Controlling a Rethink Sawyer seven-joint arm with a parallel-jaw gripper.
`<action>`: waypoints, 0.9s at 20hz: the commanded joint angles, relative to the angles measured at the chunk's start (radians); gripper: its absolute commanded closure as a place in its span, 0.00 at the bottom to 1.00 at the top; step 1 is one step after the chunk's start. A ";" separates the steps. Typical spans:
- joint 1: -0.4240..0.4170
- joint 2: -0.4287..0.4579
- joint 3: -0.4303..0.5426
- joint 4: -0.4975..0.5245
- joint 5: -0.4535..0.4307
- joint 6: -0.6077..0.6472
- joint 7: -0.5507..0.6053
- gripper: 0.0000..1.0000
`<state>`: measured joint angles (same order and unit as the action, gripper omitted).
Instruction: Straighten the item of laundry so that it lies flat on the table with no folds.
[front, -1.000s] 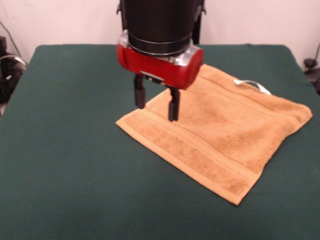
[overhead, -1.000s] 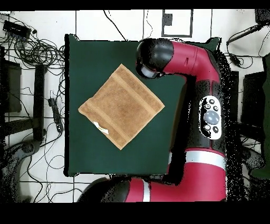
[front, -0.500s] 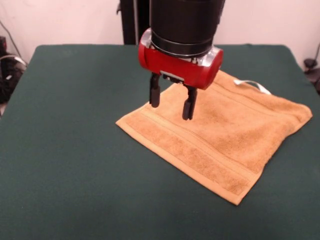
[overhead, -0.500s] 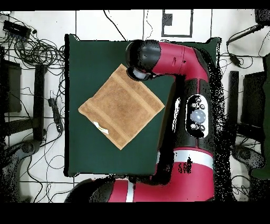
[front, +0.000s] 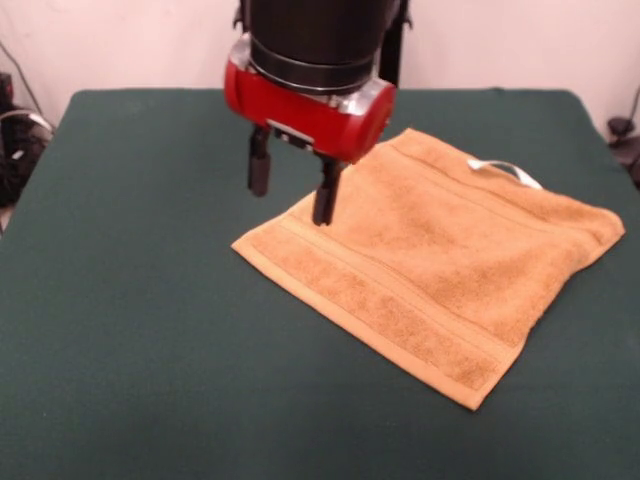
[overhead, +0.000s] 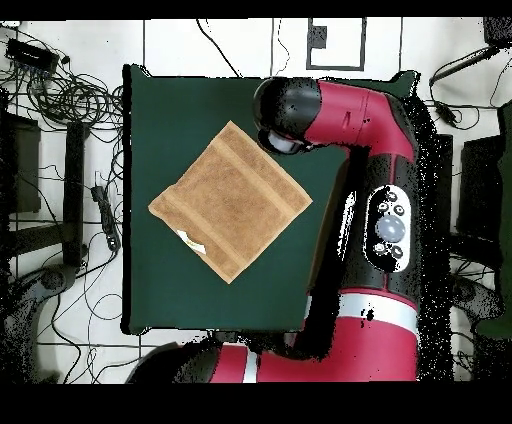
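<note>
The golden-orange towel (front: 430, 255) lies spread flat as a diamond on the green table (front: 130, 300), right of centre. Its border bands run along the near-left and far edges, and a small white label (front: 505, 170) sticks out at the far side. My gripper (front: 291, 193) is open and empty. It hovers over the towel's far-left edge, one finger over the cloth and one over bare table. In the overhead view the towel (overhead: 230, 200) and its label (overhead: 190, 240) show, and the arm's end (overhead: 285, 118) covers the gripper next to the towel's upper right edge.
The red arm (overhead: 385, 200) runs along the table's right side in the overhead view. Cables and stands (overhead: 60, 90) lie on the floor beside the table (overhead: 170, 100). A wide band of green cloth lies left of and in front of the towel in the front view.
The gripper swung right over the towel, then back left and slightly up to the towel's far-left edge. It stayed open. The towel has not moved.
</note>
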<state>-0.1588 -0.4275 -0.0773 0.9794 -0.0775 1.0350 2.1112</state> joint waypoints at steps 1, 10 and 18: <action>-0.015 0.036 0.017 0.155 -0.018 -0.016 0.072 0.00; -0.001 0.037 0.008 0.206 0.018 -0.035 0.185 0.00; 0.017 0.033 -0.009 0.294 0.074 -0.078 0.290 0.00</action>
<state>-0.1883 -0.4274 -0.1089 1.0499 -0.0581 1.0324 2.1171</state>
